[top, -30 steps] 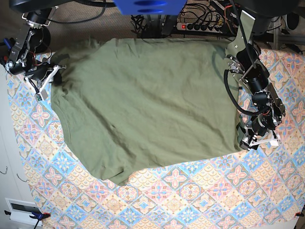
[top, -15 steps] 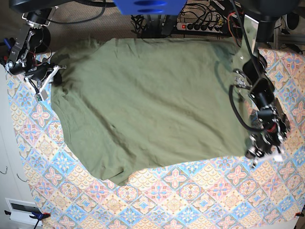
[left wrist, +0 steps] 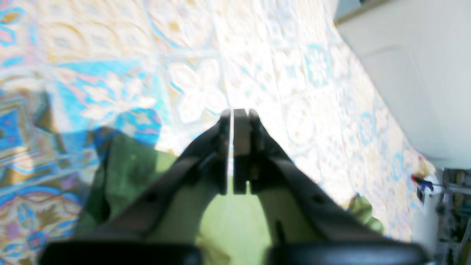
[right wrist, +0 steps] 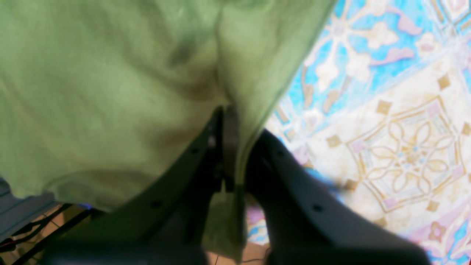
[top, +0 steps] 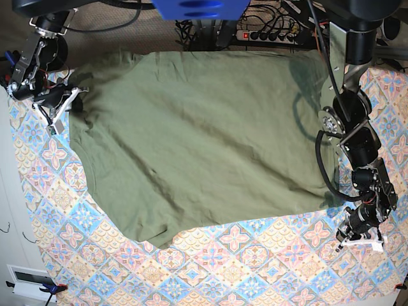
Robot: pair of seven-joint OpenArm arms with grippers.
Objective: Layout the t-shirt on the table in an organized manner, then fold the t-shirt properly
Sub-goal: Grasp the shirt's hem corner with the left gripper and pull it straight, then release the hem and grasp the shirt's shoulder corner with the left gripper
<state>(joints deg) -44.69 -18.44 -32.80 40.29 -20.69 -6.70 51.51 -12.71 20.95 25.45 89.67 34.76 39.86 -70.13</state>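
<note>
The plain olive-green cotton t-shirt [top: 191, 140] lies mostly spread on the pastel diamond-tiled table [top: 255, 268], unfolded, wrinkled at its lower hem, with 0 folds made; the right gripper [right wrist: 230, 147] pinches its edge, and the left gripper [left wrist: 233, 154] is closed on nothing.

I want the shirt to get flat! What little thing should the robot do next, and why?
Probably open the left gripper and bring it onto the t-shirt's nearest corner. Its jaws look shut with no cloth between them, and its tips sit over the bare table, past the shirt's edge. The right gripper is pinching the opposite side, so a second grip could pull the wrinkles out.
</note>
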